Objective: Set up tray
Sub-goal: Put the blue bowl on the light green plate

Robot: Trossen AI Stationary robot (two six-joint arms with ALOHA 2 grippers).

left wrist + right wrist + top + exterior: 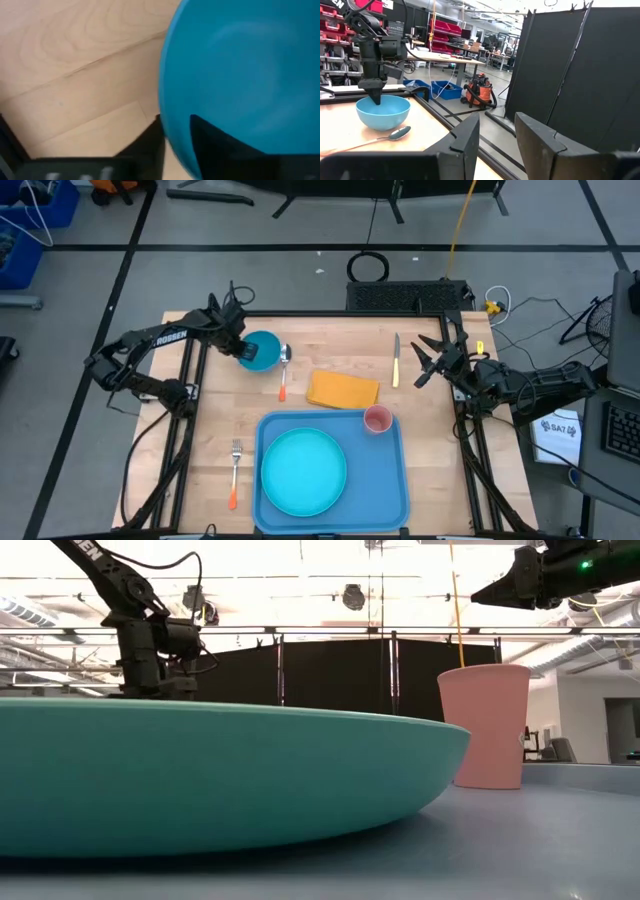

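The blue tray (385, 475) lies at the table's near middle, with a round turquoise plate (303, 470) on it and a pink cup (377, 419) upright in its far right corner. A blue bowl (262, 352) stands on the table at the far left. My left gripper (243, 350) is closing on the bowl's rim; it also shows in the right wrist view (374, 95). My right gripper (425, 365) is open and empty, raised above the table's far right, near a knife (396, 360). My left gripper straddles the bowl's rim on its left side (167, 125). One finger (220, 142) is inside the bowl and one (147, 145) outside. The fingers come from above, pointing down. The bowl sits upright with its base on the table (382, 127).
A spoon (284, 365) lies just right of the bowl. An orange-yellow napkin (343, 390) lies beyond the tray, and a fork (235, 470) lies left of it. Black frame rails run along the table's left and right edges.
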